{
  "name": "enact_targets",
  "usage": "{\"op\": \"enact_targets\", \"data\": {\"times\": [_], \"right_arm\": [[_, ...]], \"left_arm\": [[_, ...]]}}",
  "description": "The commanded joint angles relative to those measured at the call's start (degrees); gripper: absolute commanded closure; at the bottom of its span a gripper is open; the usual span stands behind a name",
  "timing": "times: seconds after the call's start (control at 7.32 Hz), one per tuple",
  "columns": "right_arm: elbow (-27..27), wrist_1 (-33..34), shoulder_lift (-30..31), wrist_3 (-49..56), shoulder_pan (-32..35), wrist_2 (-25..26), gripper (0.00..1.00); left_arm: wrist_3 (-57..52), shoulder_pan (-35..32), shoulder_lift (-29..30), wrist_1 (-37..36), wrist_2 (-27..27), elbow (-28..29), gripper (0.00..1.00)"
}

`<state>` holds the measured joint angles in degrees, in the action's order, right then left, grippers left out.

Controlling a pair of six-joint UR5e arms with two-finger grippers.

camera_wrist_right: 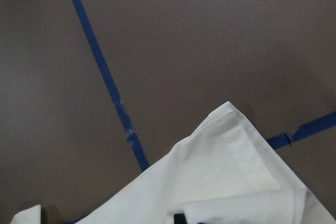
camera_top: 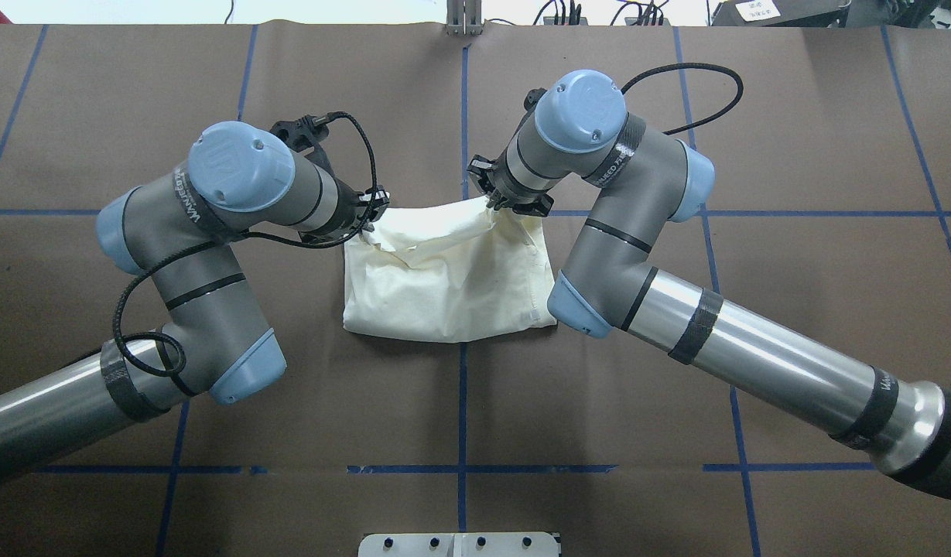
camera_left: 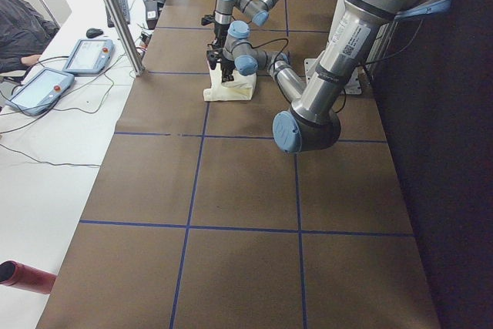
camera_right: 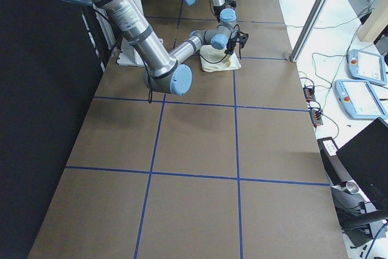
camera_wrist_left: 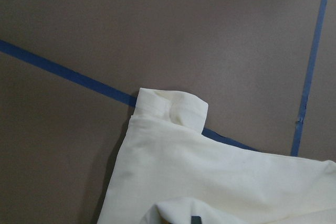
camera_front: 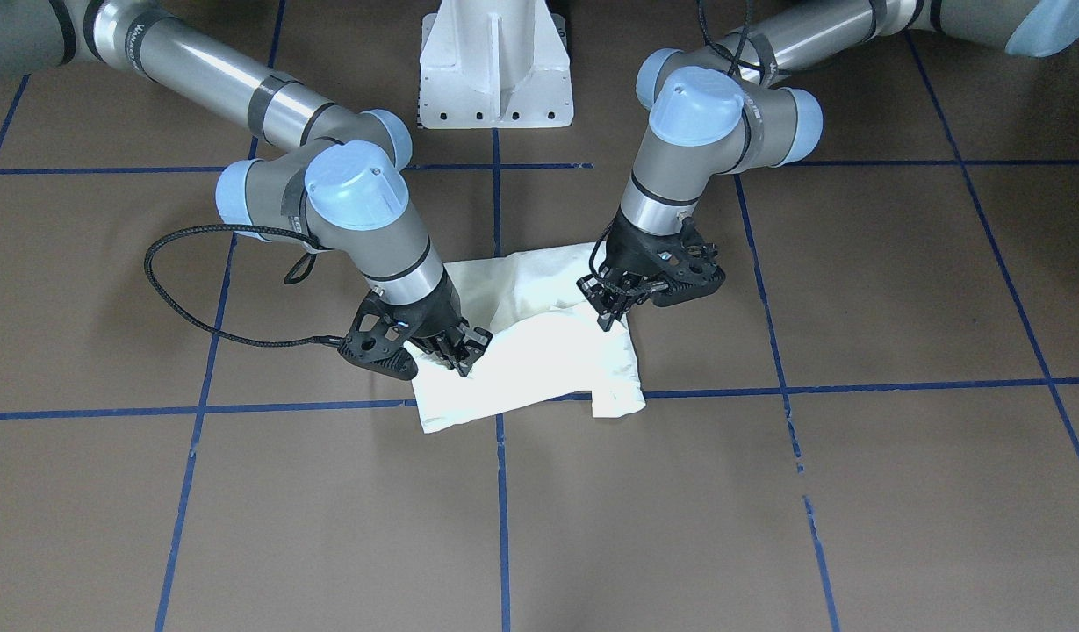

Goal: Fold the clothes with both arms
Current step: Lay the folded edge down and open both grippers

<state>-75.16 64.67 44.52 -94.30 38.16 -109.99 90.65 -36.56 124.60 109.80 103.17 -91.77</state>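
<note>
Where 2 blue tape lines (camera_top: pixel 461 402) cross near the middle of the brown table (camera_top: pixel 792 100), a cream-white T-shirt (camera_top: pixel 444 286) lies folded into a rough rectangle, plain side up. The left arm (camera_top: pixel 204 271) and the right arm (camera_top: pixel 637 255) both bend down to the side of the shirt farthest from the robot.

The left gripper (camera_front: pixel 607 314) stands over one far corner, its black fingers drawn narrow and pinching a layer of cloth. The right gripper (camera_front: pixel 464 358) stands over the other far corner, also closed narrow on the fabric, which rises in a small peak toward it in the overhead view. Between the 2 grippers the cloth is rumpled and slightly lifted. The half farther from the robot rests flat on the table. Just beyond the left gripper, a folded cuff (camera_wrist_left: pixel 173 109) lies on the table and overlaps a tape line.

A white metal pedestal (camera_front: pixel 495 79) stands at the robot's edge of the table. On the operators' side, a white bench (camera_left: pixel 46 136) holds 2 control tablets (camera_left: pixel 88 55). A red cylinder (camera_left: pixel 23 276) shows low in the left side view.
</note>
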Motion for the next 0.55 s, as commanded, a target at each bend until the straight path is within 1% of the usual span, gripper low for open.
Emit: {"op": "enact_targets", "data": {"times": [0.0, 0.27, 0.41], "right_arm": [[1.2, -0.3, -0.5, 0.0, 1.1, -1.1, 1.0], [1.2, -0.2, -0.4, -0.2, 1.9, -1.5, 1.0], [1.5, -0.2, -0.4, -0.2, 2.3, -2.1, 1.0]], "left_arm": [[-1.8, -1.4, 0.8, 1.3, -0.1, 2.7, 1.0], [-2.8, -2.1, 0.7, 3.5, -0.1, 4.8, 1.0], [-2.8, -2.2, 0.8, 3.7, -0.1, 4.8, 1.0]]}}
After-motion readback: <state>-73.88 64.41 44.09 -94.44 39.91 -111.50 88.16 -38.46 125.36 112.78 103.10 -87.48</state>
